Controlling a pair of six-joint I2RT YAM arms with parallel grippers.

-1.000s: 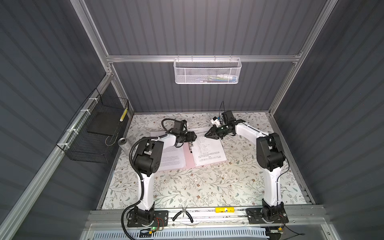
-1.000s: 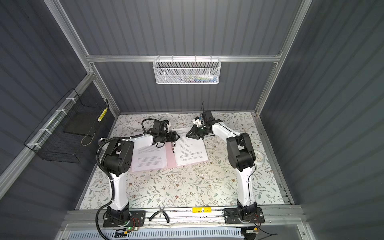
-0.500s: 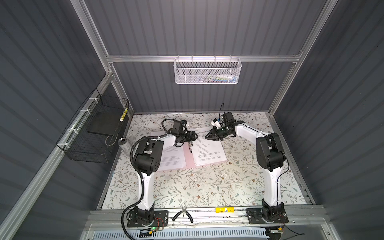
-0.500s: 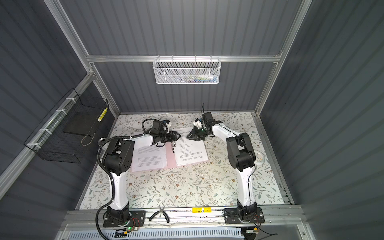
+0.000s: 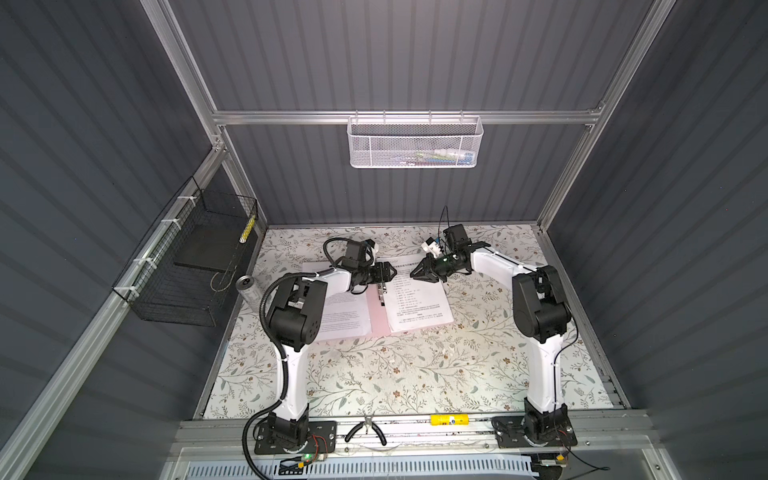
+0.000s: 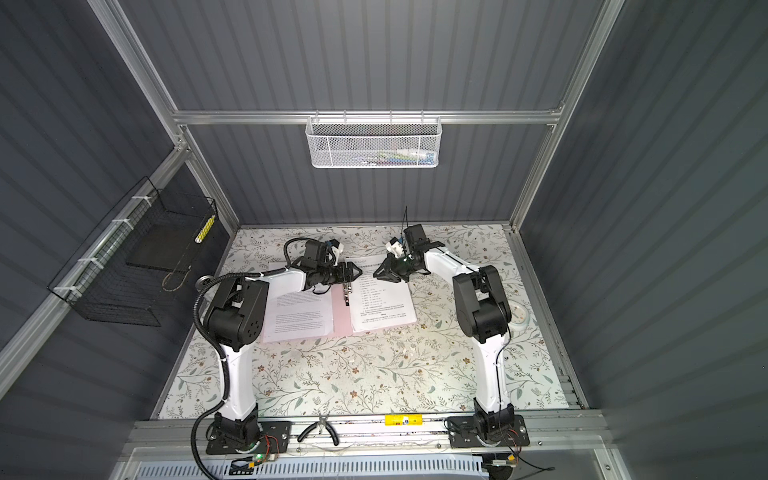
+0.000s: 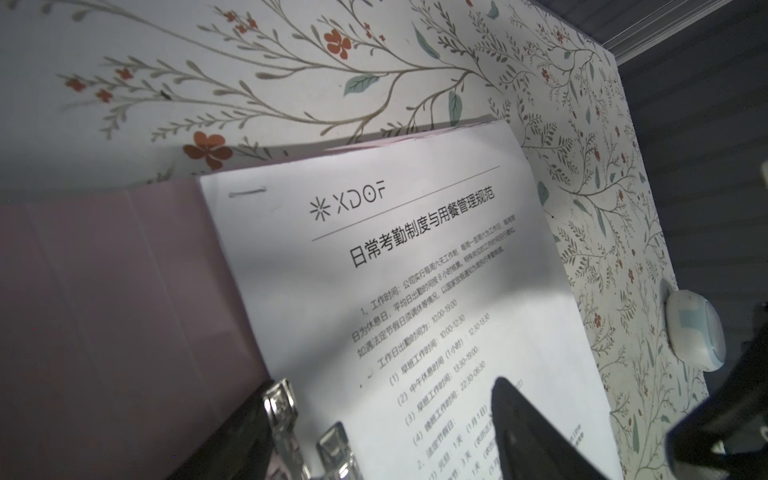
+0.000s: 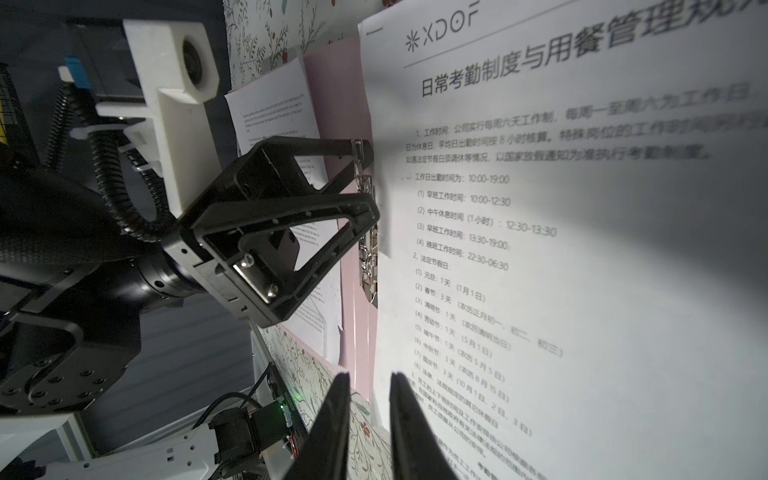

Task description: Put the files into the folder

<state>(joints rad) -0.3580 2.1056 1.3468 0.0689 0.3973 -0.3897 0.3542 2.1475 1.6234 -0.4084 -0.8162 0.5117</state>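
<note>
The pale pink folder [image 5: 378, 320] [image 6: 341, 320] lies open and flat at the back of the table. The files show as two printed white sheets, one on the left leaf [image 5: 345, 320] [image 6: 297, 318] and one on the right leaf [image 5: 419, 303] [image 6: 380, 303]. A metal clip [image 5: 381, 291] [image 8: 368, 249] runs along the spine. My left gripper [image 5: 392, 272] [image 8: 363, 178] is open wide with its fingertips at the clip's top end [image 7: 282, 407]. My right gripper [image 5: 413, 275] [image 8: 368, 376] hovers over the right sheet's top, jaws narrowly apart with nothing between them.
A round white and blue object [image 6: 521, 318] [image 7: 694, 332] lies near the right arm. A silver can [image 5: 246, 286] stands at the left edge below a black wire basket [image 5: 199, 257]. A white mesh basket [image 5: 415, 143] hangs on the back wall. Pliers [image 5: 368, 432] rest on the front rail.
My right gripper has edged slightly toward the front rail over the top of the right sheet. The left gripper has stayed at the clip.
</note>
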